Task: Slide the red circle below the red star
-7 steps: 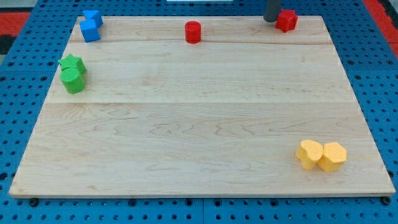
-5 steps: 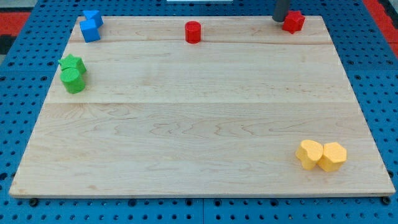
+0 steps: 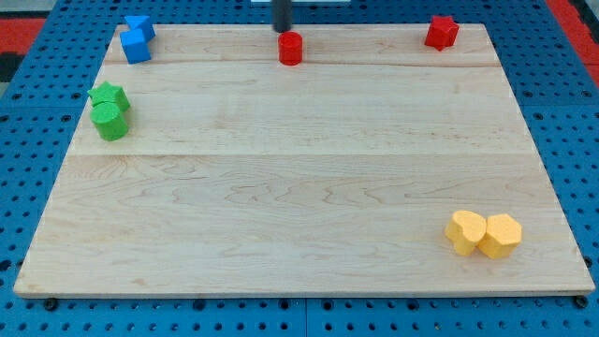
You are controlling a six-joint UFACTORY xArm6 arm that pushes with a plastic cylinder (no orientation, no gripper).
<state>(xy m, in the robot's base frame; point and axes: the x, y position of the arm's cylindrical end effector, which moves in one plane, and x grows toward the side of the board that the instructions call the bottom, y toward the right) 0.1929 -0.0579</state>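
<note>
My hand is a bare rod, nothing to open or close; my tip sits just above the red circle. Red star lies far right. I'd get left of the circle, then push right, slightly downward.

One camera looks down at a slant from the wooden board's near edge, taking it whole.
</note>
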